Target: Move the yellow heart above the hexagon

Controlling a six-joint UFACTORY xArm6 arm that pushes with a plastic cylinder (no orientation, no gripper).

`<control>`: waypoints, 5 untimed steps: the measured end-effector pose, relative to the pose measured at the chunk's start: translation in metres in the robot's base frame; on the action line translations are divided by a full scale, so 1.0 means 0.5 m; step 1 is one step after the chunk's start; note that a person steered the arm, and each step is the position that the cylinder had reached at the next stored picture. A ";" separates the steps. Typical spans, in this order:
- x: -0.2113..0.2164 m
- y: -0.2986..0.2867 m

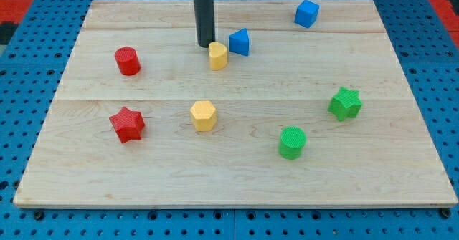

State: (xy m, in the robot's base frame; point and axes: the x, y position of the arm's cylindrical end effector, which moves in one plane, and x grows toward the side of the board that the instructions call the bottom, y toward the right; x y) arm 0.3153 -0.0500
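Tip (206, 45) touches yellow heart (218, 56); upper-left side.

The yellow heart (218, 55) sits flat on the wooden board near the view's top. The yellow hexagon (203, 115) sits flat lower down, near the middle, well apart from it.

heart (218, 56) top centre, hexagon (204, 115) below it | my tip (206, 44) touching heart's upper left | triangle (239, 42) just right of heart | cube (307, 13) top right | stars (127, 124) (345, 103) far apart, left and right
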 end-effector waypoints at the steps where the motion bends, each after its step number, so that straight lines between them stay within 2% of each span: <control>1: 0.089 0.054; 2: 0.104 0.083; 3: 0.064 0.120; 4: 0.126 0.255; 5: 0.150 0.208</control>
State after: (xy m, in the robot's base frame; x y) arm 0.3904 0.0541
